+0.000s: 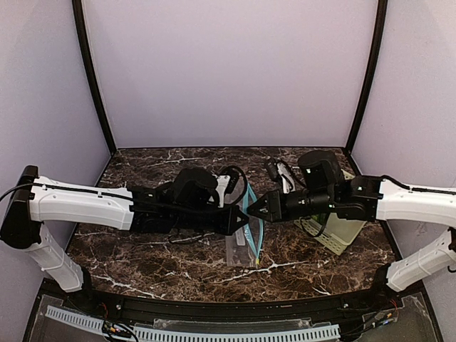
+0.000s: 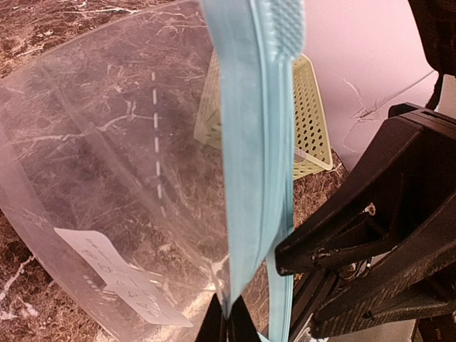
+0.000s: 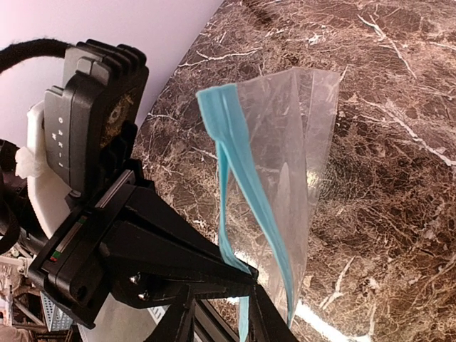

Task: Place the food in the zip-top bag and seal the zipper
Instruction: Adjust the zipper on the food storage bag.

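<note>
The clear zip-top bag [image 1: 241,249] hangs between my two grippers above the marble table, with its white label [image 2: 114,278] low on one side. Its teal-blue zipper [image 2: 249,142] is parted into two lips [image 3: 235,157]. My left gripper [image 2: 228,324] is shut on one lip and shows in the top view [image 1: 241,219]. My right gripper [image 3: 222,306] faces it tip to tip [image 1: 258,208]. Its fingers [image 3: 274,320] stand apart, with the other teal lip hanging between them. The bag [image 3: 299,157] looks empty. The green vegetable and the brown-orange oval are out of view.
A pale green slotted basket [image 1: 342,235] stands on the table under my right arm, and shows behind the bag in the left wrist view [image 2: 308,107]. Purple walls enclose the marble table [image 1: 142,256] at the back and sides.
</note>
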`<state>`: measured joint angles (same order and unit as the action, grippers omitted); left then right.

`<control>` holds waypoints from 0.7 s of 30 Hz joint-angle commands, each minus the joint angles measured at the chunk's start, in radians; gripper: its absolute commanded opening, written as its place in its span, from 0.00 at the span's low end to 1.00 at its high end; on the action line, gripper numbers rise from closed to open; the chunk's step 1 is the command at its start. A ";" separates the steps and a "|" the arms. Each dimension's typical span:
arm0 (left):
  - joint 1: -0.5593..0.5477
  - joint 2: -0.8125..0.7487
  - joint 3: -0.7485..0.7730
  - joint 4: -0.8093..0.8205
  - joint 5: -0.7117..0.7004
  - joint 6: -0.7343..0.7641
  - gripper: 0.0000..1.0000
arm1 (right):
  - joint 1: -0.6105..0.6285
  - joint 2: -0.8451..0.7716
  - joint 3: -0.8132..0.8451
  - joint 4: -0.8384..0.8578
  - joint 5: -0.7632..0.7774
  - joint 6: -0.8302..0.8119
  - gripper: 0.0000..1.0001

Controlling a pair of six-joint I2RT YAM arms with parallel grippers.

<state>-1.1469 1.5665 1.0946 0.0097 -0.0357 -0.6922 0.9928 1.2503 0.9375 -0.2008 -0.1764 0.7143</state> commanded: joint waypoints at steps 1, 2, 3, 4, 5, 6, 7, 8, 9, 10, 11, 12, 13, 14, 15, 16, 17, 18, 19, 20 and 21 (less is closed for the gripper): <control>0.009 -0.041 -0.020 0.016 0.016 0.010 0.01 | -0.005 0.007 -0.009 0.032 -0.055 -0.022 0.24; 0.009 -0.041 -0.021 0.020 0.020 0.012 0.01 | -0.005 0.015 -0.016 0.034 -0.059 -0.018 0.24; 0.009 -0.044 -0.024 0.023 0.023 0.013 0.01 | -0.005 0.024 -0.024 0.034 -0.059 -0.016 0.23; 0.010 -0.045 -0.025 0.029 0.028 0.016 0.01 | -0.005 0.029 -0.030 0.032 -0.052 -0.008 0.23; 0.010 -0.049 -0.028 0.036 0.031 0.017 0.01 | -0.006 0.033 -0.038 0.031 -0.041 0.000 0.22; 0.010 -0.051 -0.035 0.041 0.032 0.020 0.01 | -0.008 0.035 -0.045 0.029 -0.031 0.011 0.21; 0.010 -0.057 -0.038 0.051 0.032 0.022 0.01 | -0.014 0.035 -0.053 0.029 -0.020 0.021 0.21; 0.010 -0.060 -0.045 0.055 0.033 0.024 0.01 | -0.017 0.035 -0.059 0.028 -0.010 0.029 0.21; 0.010 -0.067 -0.049 0.065 0.058 0.028 0.01 | -0.023 0.033 -0.065 0.027 0.000 0.037 0.20; 0.010 -0.070 -0.056 0.070 0.065 0.029 0.01 | -0.028 0.031 -0.069 0.026 0.010 0.040 0.20; 0.010 -0.074 -0.060 0.080 0.079 0.032 0.01 | -0.031 0.030 -0.072 0.027 0.021 0.043 0.20; 0.010 -0.076 -0.063 0.086 0.087 0.034 0.01 | -0.033 0.031 -0.072 0.025 0.033 0.043 0.20; 0.010 -0.077 -0.065 0.095 0.104 0.038 0.01 | -0.035 0.034 -0.070 0.026 0.040 0.040 0.20; 0.010 -0.077 -0.065 0.099 0.113 0.041 0.01 | -0.037 0.041 -0.066 0.025 0.041 0.035 0.20; 0.010 -0.075 -0.065 0.108 0.133 0.046 0.01 | -0.037 0.048 -0.058 0.025 0.038 0.026 0.20; 0.010 -0.073 -0.063 0.112 0.142 0.049 0.01 | -0.037 0.058 -0.050 0.026 0.028 0.013 0.20; 0.010 -0.068 -0.060 0.120 0.163 0.056 0.01 | -0.037 0.075 -0.040 0.033 0.010 -0.001 0.20; 0.010 -0.064 -0.056 0.123 0.173 0.060 0.01 | -0.037 0.086 -0.031 0.044 -0.015 -0.018 0.20; 0.010 -0.057 -0.054 0.128 0.192 0.067 0.01 | -0.037 0.097 -0.023 0.058 -0.047 -0.039 0.20; 0.010 -0.051 -0.047 0.131 0.200 0.071 0.01 | -0.036 0.106 -0.015 0.071 -0.075 -0.055 0.20; 0.010 -0.048 -0.045 0.134 0.213 0.078 0.01 | -0.036 0.114 -0.010 0.079 -0.094 -0.069 0.20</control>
<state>-1.1416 1.5272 1.0451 0.1051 0.0990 -0.6540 0.9611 1.3281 0.8871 -0.1787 -0.1890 0.7132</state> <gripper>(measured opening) 0.006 0.201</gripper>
